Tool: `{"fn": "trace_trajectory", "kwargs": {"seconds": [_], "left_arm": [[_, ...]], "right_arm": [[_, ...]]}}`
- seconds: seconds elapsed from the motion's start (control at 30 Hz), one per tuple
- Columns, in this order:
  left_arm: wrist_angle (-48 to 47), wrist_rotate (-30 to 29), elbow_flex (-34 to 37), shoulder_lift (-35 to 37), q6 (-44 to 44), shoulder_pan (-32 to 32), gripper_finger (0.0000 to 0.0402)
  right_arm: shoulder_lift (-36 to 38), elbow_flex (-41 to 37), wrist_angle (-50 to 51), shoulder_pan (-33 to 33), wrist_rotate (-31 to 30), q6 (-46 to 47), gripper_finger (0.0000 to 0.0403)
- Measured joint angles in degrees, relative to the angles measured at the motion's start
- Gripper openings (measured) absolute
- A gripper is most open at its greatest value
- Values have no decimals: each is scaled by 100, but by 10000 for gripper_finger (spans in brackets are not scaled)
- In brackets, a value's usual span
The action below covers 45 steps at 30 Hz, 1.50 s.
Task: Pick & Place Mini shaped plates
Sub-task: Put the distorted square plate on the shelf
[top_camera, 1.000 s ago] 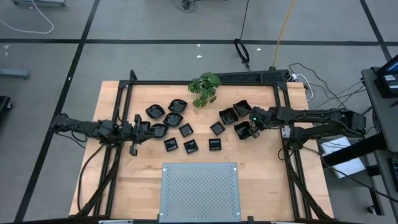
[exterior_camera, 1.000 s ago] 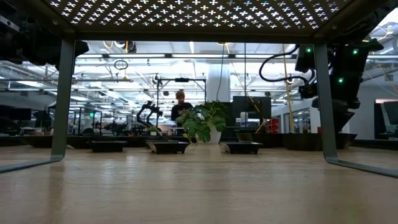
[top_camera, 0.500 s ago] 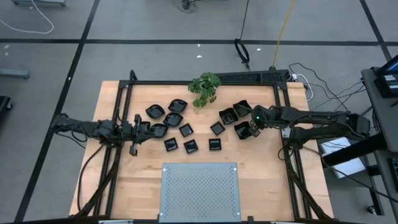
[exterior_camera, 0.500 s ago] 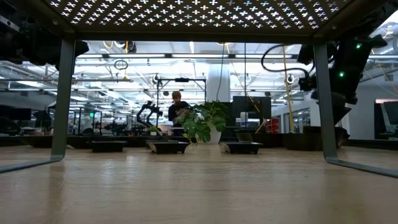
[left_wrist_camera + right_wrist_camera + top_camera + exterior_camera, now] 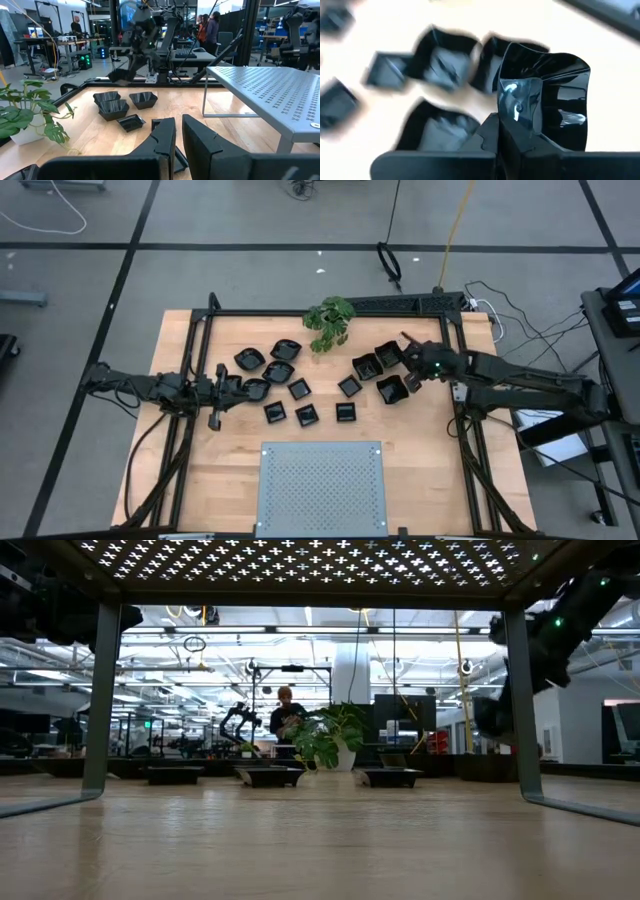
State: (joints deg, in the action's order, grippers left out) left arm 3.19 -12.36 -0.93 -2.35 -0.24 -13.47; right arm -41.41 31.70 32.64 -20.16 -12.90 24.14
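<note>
R claw [image 5: 502,131] clenched on a glossy black dish [image 5: 545,95], centre-right of frame; light, stiff, slippery — pinch rim. L claw [image 5: 177,145] clenched, empty.

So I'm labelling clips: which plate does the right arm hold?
Start at the green leafy plant at the table's far edge, then go right to the cluster of glossy black dishes. The held glossy black mini plate is the only one pinched in the right tool, tilted on edge.
</note>
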Motion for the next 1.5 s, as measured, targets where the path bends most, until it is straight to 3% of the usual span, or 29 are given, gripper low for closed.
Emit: {"fn": "trace_trajectory", "kwargs": {"seconds": [0.23, 0.47, 0.73, 0.87, 1.03, 1.17, 1.3, 1.43, 1.5], "left_arm": [[0, -2, 0, 0, 0, 0, 35], [0, -1, 0, 0, 1, 0, 35], [1, -2, 0, 0, 1, 0, 35], [1, -2, 0, 0, 1, 0, 35], [0, 0, 0, 0, 1, 0, 35], [-1, 0, 0, 0, 1, 0, 35], [-1, -1, 0, 0, 1, 0, 35], [-1, -2, 0, 0, 1, 0, 35], [0, -2, 0, 0, 1, 0, 35]], "right_arm": [[484, 0, -1727, 67, 781, -293, 0], [495, 0, -3714, 535, 1763, -395, 0], [54, 0, -5906, 1847, 2964, -642, 0], [-397, 122, -6429, 2808, 2828, -1242, 0], [-1310, 1155, -5416, 3796, 2008, -1847, 0], [-2298, 2641, -3917, 4512, 1603, -2312, 0], [-3242, 4336, -2037, 5104, 682, -2675, 0], [-3986, 5727, 13, 5448, -460, -2324, 0], [-4245, 6050, 612, 5508, -655, -1897, 0]]}}
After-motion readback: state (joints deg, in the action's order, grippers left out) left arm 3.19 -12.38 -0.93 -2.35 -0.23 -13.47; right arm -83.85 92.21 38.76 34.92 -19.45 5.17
